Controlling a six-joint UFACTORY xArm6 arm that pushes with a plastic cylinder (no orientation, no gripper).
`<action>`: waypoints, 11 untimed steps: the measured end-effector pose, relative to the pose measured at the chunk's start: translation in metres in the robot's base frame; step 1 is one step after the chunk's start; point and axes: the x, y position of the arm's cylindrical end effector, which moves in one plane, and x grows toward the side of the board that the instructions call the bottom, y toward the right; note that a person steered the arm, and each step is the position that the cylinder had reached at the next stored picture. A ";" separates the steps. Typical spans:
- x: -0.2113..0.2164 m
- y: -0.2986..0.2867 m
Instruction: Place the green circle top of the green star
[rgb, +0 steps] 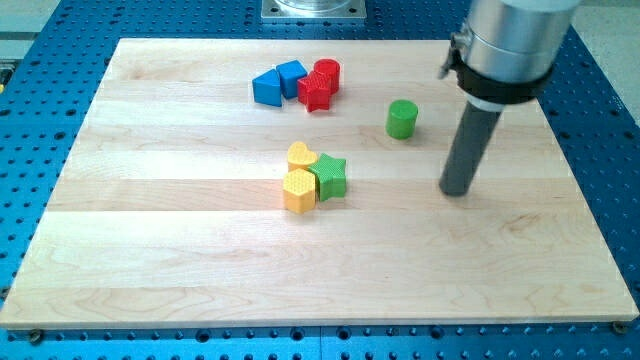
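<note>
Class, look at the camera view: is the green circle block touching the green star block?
No, the green circle block stands alone, with bare wooden board between it and the green star block, which sits lower and further to the view's left.

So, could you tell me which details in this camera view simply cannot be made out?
- The arm's upper part: cut off by the view's top edge.
- The metal mount at the view's top: only its lower edge shows.
- The red blocks: pressed together, so the star hides part of the round one; they also hide part of the blue blocks.
- The yellow heart: its near side is hidden by the yellow hexagon.
- My tip: whether it touches the board cannot be told.
</note>
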 end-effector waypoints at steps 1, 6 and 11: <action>0.041 -0.038; -0.113 -0.075; -0.132 -0.121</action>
